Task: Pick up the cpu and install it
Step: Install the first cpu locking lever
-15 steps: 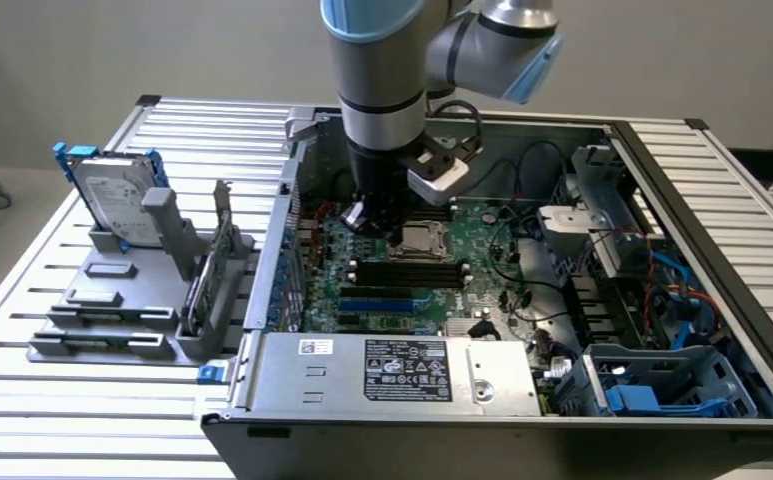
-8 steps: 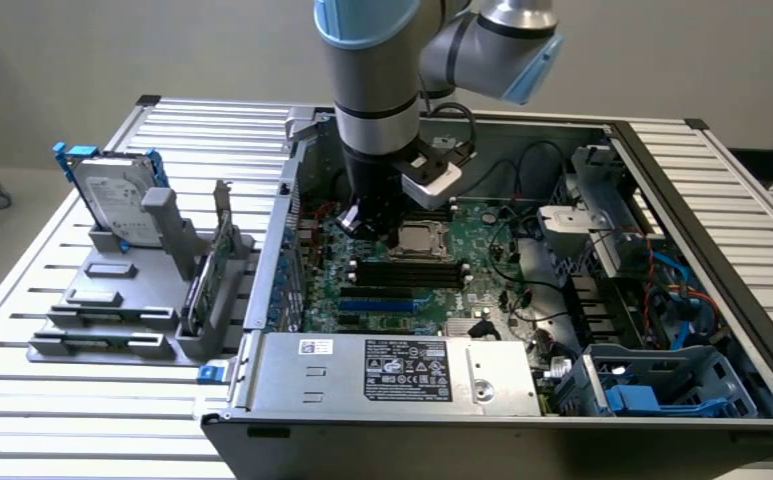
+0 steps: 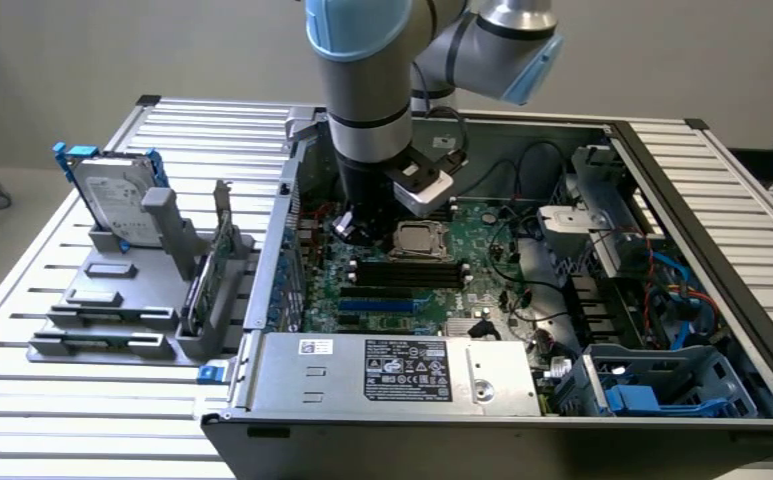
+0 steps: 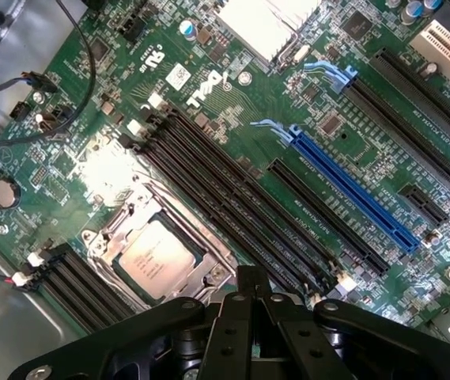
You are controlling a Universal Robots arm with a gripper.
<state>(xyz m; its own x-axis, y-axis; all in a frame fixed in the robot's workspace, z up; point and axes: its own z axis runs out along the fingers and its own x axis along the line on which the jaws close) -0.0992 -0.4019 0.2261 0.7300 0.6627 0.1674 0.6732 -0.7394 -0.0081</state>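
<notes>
The cpu (image 4: 155, 257), a small square chip with a dull silvery top, lies flat inside the metal-framed socket (image 4: 110, 229) on the green motherboard (image 4: 232, 119). In the exterior view the cpu (image 3: 420, 238) sits in the middle of the open computer case. My gripper (image 3: 345, 227) hangs over the board just to the exterior view's left of the socket. In the wrist view the gripper (image 4: 248, 279) is shut, its black fingertips pressed together with nothing between them, and stands apart from the chip.
Black memory slots (image 4: 232, 198) and a long blue slot (image 4: 351, 186) run beside the socket. A finned heatsink (image 4: 264, 24) and loose cables (image 3: 520, 170) lie nearby. The case walls (image 3: 279, 250) enclose the board. A hard drive (image 3: 109, 195) stands in a grey rack outside.
</notes>
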